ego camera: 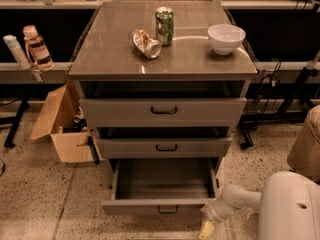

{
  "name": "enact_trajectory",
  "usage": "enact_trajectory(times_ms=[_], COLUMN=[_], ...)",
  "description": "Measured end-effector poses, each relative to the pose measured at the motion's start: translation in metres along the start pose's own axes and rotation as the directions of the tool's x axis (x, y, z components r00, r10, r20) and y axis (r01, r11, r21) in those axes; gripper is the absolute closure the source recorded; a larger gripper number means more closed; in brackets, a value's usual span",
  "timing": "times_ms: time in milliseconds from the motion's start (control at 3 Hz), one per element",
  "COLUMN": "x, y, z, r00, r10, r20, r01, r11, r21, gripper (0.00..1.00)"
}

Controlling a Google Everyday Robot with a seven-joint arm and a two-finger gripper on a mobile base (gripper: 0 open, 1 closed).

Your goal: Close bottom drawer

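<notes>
The bottom drawer (159, 205) is the lowest of three grey drawers in the cabinet. It is pulled far out, showing its plain grey tray, with a small dark bar handle (167, 210) at the centre of its front. My gripper (206, 229) is low at the drawer's front right corner, just right of and below the front panel, on the end of my white arm (240, 201). The middle drawer (165, 147) and the top drawer (163, 111) stand a little out.
On the cabinet top (110, 59) are a crushed can (146, 43), an upright green can (164, 26) and a white bowl (226, 37). An open cardboard box (62, 124) stands on the floor at the left. Two bottles (27, 49) sit on a left ledge.
</notes>
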State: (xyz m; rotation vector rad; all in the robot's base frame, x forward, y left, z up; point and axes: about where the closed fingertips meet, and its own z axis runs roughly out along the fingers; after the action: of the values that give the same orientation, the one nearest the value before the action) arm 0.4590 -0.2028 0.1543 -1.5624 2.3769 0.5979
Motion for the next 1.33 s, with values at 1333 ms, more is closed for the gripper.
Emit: enact_trajectory(times_ms=[1333], x=[-0.008], y=[-0.027], z=[-0.008], r00=[0.999], r10=[-0.034], r20=[0.009], r01=[0.034], r11=[0.9985], r21=[0.044], gripper=[0.19])
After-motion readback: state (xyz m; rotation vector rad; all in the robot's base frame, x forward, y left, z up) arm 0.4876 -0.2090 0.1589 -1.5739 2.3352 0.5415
